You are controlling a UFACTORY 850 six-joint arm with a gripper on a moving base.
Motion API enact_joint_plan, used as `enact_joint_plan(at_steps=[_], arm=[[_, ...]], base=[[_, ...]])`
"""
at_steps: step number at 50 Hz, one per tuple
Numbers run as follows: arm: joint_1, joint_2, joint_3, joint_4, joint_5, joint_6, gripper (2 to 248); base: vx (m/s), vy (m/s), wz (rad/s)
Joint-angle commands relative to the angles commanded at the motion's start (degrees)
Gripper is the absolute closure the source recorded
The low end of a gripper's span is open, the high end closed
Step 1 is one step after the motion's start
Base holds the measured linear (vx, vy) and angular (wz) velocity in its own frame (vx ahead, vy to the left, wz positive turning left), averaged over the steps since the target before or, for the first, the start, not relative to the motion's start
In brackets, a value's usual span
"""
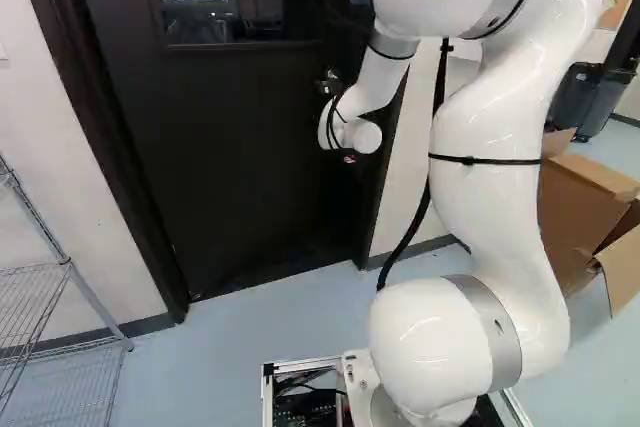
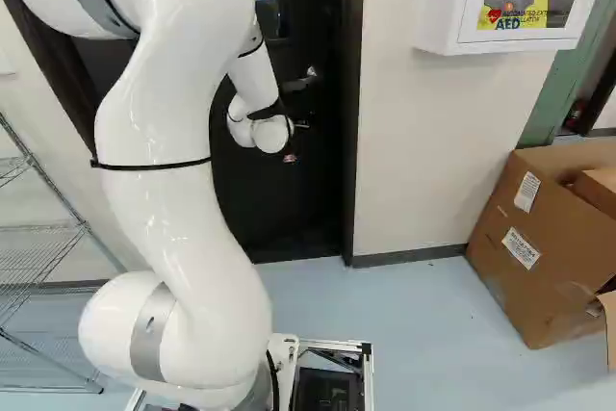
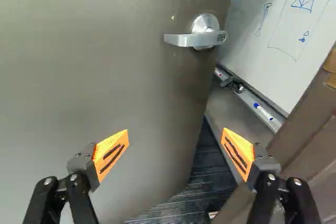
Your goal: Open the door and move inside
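1. Left base view: the dark door point(image 1: 230, 137) stands ahead, and the white arm point(image 1: 490, 147) reaches to its right side. A wire shelf point(image 1: 35, 302) is at the left.
2. Right base view: the gripper point(image 2: 290, 157), mostly hidden, is near the door. A cardboard box point(image 2: 539, 247) sits at the right, below a white AED cabinet point(image 2: 525, 42).
3. Wrist view: the claw is wide, nothing between its fingers point(image 3: 111, 153). The lever handle point(image 3: 194, 39) is ahead, untouched, on the door, which stands ajar; a whiteboard point(image 3: 294, 30) shows through the gap.
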Motion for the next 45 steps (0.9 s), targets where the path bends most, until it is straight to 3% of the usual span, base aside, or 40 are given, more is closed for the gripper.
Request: enact_joint_plan(at_steps=[45], arm=[[-0.66, 12.15, 14.25, 0.75, 0.00, 0.00, 3]], base=[[0.000, 0.000, 0.000]])
